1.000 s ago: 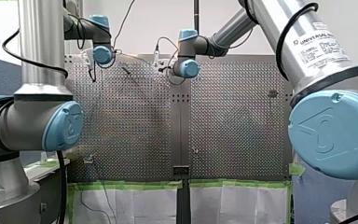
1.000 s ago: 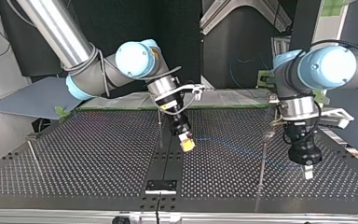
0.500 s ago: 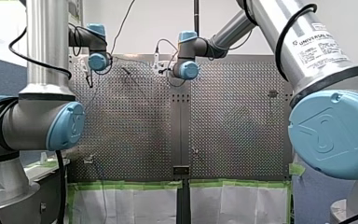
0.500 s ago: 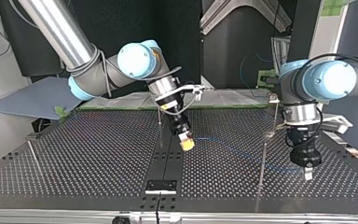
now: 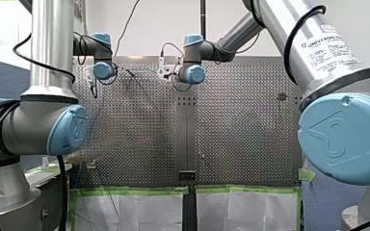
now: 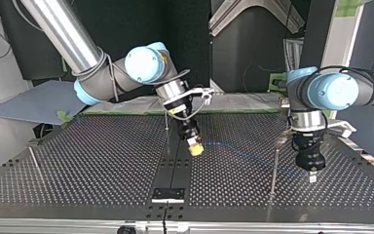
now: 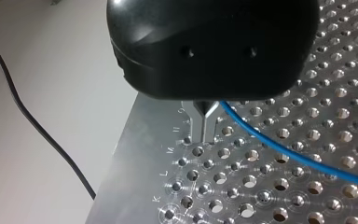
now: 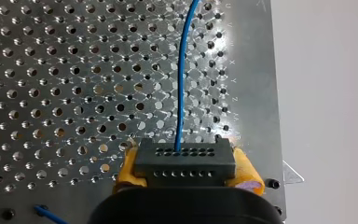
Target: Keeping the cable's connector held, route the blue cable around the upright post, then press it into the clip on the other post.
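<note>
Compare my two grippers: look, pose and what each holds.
My left gripper has metal fingers; my right gripper has yellow pads. The left gripper pinches the blue cable; the right gripper clamps its dark connector. In the top view the left points straight down, the right tilts. Both are shut.

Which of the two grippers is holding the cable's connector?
My right gripper, the one with yellow pads: the dark connector sits clamped between them, blue cable running out ahead. My left gripper, with metal fingers, has only cable, no connector.
</note>
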You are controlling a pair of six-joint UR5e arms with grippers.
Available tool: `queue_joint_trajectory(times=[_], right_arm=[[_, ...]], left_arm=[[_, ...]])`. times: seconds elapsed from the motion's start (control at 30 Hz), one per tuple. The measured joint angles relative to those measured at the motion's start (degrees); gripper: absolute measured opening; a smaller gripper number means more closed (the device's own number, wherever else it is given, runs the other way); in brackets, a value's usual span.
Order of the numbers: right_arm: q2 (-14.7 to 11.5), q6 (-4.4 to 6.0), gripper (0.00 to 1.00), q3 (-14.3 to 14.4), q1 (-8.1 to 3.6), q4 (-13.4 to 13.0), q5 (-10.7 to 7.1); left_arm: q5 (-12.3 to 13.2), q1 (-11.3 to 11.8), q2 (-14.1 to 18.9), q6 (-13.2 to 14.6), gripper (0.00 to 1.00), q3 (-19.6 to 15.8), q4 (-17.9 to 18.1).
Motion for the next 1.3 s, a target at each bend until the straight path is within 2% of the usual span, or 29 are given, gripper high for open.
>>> queue_joint_trajectory(times=[0.3, 0.63, 0.83, 0.87, 0.9, 0.97, 1.0, 1.07, 1.1, 1.17, 1.2, 1.27, 1.3], right_arm=[[0.71, -0.01, 0.0, 0.1, 0.0, 0.18, -0.07], [2.09, -0.39, 0.0, 0.12, 0.0, 1.17, -0.12], [3.69, -0.84, 0.0, 0.19, 0.0, 2.08, -0.12], [3.97, -0.95, 0.0, 0.28, 0.0, 2.16, -0.09], [4.33, -1.1, 0.0, 0.46, -0.02, 2.23, -0.04], [4.8, -1.26, 0.0, 0.88, -0.09, 2.24, 0.09], [5.1, -1.32, 0.0, 1.19, -0.17, 2.24, 0.17], [5.58, -1.37, 0.0, 1.62, -0.29, 2.22, 0.29], [5.93, -1.41, 0.0, 1.82, -0.36, 2.21, 0.33], [6.48, -1.51, 0.0, 2.02, -0.43, 2.22, 0.37], [6.82, -1.59, 0.0, 2.12, -0.46, 2.21, 0.41], [7.24, -1.73, 0.0, 2.34, -0.5, 2.19, 0.6], [7.49, -1.8, 0.0, 2.56, -0.53, 2.14, 0.77]], left_arm=[[0.06, -0.31, -0.41, -0.6, 0.0, 0.0, 0.45], [0.3, -1.31, -5.06, -1.38, 0.0, 0.01, 0.49], [-0.54, -1.8, -5.73, -2.17, 0.0, 0.03, 0.74], [-0.58, -1.88, -5.74, -2.41, 0.08, 0.02, 0.76], [-0.57, -1.97, -5.74, -2.72, 0.08, 0.01, 0.78], [-0.28, -2.17, -5.76, -3.69, 0.24, 0.01, 0.9], [-0.07, -2.24, -5.77, -4.16, 0.24, 0.01, 1.0], [0.28, -2.34, -5.77, -5.16, 0.37, 0.0, 1.21], [0.34, -2.37, -5.77, -5.51, 0.37, 0.0, 1.25], [0.39, -2.4, -5.77, -6.09, 0.47, 0.01, 1.26], [0.4, -2.4, -5.77, -6.24, 0.47, 0.0, 1.26], [0.37, -2.4, -5.77, -6.44, 0.69, 0.0, 1.24], [0.31, -2.4, -5.77, -6.49, 0.69, 0.0, 1.2]])
